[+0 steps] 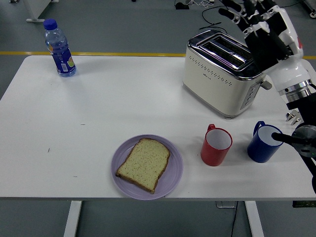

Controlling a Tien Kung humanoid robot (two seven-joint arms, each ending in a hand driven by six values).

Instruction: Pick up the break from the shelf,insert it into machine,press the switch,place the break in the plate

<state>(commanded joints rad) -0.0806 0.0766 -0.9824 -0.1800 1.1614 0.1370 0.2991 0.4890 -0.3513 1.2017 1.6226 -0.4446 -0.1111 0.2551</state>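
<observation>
Bread slice (144, 164) lies flat on the purple plate (174, 178) near the table's front edge, right about the middle; nothing touches it. You've got a red mug (216, 145) just right of the plate, handle pointing away from you, and a blue mug (264, 142) right of that, handle up-left; both stand upright and apart from each other. Behind them sits the cream toaster (222, 74) with a chrome top, two slots facing up, its controls on the end panel that faces the blue mug. Your right hand (264, 29) is up high at the top right corner, above and right of the toaster, fingers spread wide, holding nothing, palm side dark, white wrist cuff below it. More of the right arm shows along the right edge beside the blue mug. A water bottle (59, 48) with blue cap and label stands at the far left corner, well away from everything. The white table (98, 113) is smooth with a few small dark specks. Beyond it is grey floor, a yellow line along the far edge, and black cables at the top. The bread is pale, speckled, brown crust all round, one corner hanging toward the plate's front rim.
</observation>
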